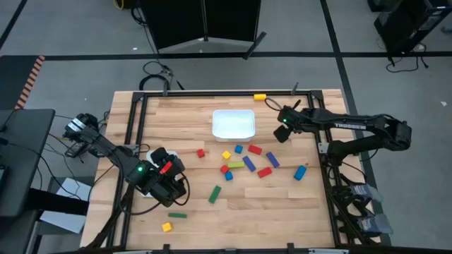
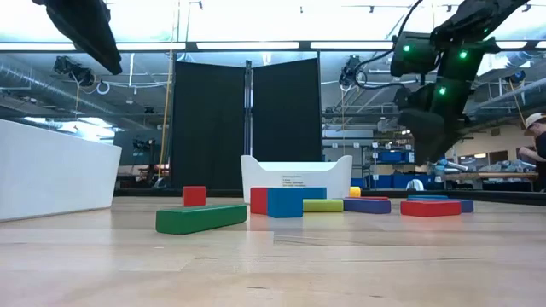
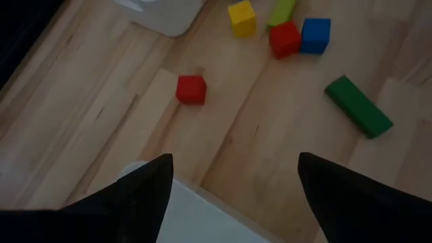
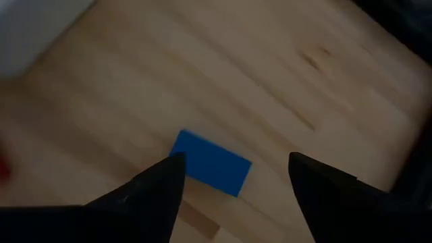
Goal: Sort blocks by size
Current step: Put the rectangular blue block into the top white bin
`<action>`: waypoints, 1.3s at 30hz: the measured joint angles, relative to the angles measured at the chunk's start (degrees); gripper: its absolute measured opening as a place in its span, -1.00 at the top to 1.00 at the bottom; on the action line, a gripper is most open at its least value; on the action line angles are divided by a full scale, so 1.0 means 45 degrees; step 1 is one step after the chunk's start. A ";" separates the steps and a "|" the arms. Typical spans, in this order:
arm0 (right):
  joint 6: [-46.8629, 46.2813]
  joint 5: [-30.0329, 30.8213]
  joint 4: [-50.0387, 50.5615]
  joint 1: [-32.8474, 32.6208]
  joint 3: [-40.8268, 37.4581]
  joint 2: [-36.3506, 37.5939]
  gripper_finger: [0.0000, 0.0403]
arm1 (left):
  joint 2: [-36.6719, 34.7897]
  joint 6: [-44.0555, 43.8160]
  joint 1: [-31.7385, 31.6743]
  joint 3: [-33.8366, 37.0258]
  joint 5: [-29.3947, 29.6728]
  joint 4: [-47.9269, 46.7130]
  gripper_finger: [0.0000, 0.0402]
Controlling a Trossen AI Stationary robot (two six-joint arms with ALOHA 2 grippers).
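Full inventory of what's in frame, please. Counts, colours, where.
red blocks: 4, red, in and around the centre cluster
blue blocks: 6, blue, centre cluster, two lying off towards the right arm's side
green blocks: 2 bars, dark green, near side of the cluster
lime block: 1 bar, yellow-green, inside the cluster
yellow blocks: 3, yellow; far edge, cluster, near-left corner
far tray: 1, white, far centre of the table
second tray: 1, white, under the left arm
table: 1, light wood
person: 1, in the room beyond the table
left gripper: open, above the second tray
right gripper: open, beside the far tray
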State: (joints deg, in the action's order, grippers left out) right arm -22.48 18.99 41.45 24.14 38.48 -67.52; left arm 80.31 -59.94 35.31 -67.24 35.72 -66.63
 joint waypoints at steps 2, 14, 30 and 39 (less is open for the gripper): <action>0.1274 -0.0343 -0.0020 -0.0004 0.0000 -0.0261 -0.46 | 0.0000 0.0005 0.0000 0.0000 0.0083 -0.0019 -0.60; 0.7845 -0.1343 -0.0405 0.0197 0.0005 -0.2692 -0.72 | 0.0000 0.0024 0.0000 0.0000 0.0632 0.0077 -0.60; 0.9155 -0.3320 -0.0440 0.1972 0.0822 -0.4818 -0.47 | 0.0000 0.0034 0.0000 -0.0005 0.0719 0.0593 -0.60; 0.8355 -0.3990 -0.0398 0.2072 0.0831 -0.5101 0.09 | 0.0000 0.0034 0.0000 -0.0005 0.0802 0.0681 -0.60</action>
State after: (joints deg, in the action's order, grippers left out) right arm 15.12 1.04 39.66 33.47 42.22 -90.48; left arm 80.31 -59.79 35.31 -67.26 39.33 -63.56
